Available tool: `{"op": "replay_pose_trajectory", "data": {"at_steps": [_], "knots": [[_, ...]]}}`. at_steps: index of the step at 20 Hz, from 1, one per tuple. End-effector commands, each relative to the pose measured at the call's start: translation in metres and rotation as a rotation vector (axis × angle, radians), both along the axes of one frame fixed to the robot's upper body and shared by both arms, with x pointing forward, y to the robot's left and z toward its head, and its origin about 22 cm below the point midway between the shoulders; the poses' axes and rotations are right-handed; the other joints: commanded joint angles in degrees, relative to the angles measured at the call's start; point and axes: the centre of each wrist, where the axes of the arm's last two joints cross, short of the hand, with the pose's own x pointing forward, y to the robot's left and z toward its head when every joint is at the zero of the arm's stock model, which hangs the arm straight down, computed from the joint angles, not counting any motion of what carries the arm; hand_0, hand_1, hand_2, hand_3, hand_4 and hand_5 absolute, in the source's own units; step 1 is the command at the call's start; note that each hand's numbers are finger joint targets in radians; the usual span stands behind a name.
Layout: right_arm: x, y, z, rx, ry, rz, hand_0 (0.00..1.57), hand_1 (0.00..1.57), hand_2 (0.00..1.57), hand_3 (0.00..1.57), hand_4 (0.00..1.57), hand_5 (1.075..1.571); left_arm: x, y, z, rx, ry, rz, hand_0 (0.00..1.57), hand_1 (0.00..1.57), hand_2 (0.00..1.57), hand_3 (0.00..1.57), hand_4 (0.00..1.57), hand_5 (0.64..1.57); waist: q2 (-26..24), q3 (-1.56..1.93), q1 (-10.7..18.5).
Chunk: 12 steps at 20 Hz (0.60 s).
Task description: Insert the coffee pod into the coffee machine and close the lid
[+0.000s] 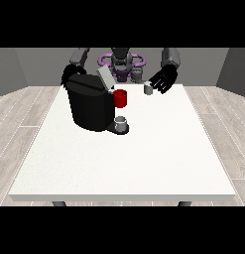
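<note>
A white counter (124, 163) fills most of the view, with the robot standing at its far edge. On the far left part of the counter sits a black coffee machine (89, 106). Its grey lid (105, 78) is tilted up and open at the top. A red part (120, 98) sticks out on the machine's right side, and a small grey cup (121, 122) stands on the machine's base just below it.

The robot hand at the view's right (162, 80) hangs over the far edge of the counter with its fingers spread fairly wide. The small grey coffee pod (148, 90) sits at its fingertips, to the right of the machine and apart from it. Whether the fingers pinch the pod, I cannot tell.

The robot hand at the view's left (69, 74) is behind the machine, mostly hidden, so I cannot tell its state.
</note>
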Motion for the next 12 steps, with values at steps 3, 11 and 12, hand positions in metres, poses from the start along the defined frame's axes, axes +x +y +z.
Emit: {"op": "replay_pose_trajectory", "data": {"at_steps": [3,11,12], "knots": [[0.004,-0.002,0.002,0.007,-0.032,0.011,0.00,0.00,0.00,0.00,0.53,1.571,0.014,-0.010,0.052,0.021,-0.072,0.010,1.26,1.26,1.33,1.28,0.54,1.571,1.50,0.01,-1.51],[0.014,-0.009,0.021,-0.031,-0.051,0.012,0.00,0.00,0.00,0.00,0.51,1.571,0.026,-0.034,0.091,-0.067,-0.077,0.048,1.24,1.24,1.26,1.20,0.48,1.571,2.08,0.01,-4.12],[0.017,0.023,0.031,-0.008,-0.108,0.009,0.00,0.00,0.00,0.00,0.50,1.571,0.025,-0.010,0.125,-0.065,-0.156,0.048,1.26,1.26,1.29,1.22,0.47,1.571,6.01,0.00,-5.36]]}}
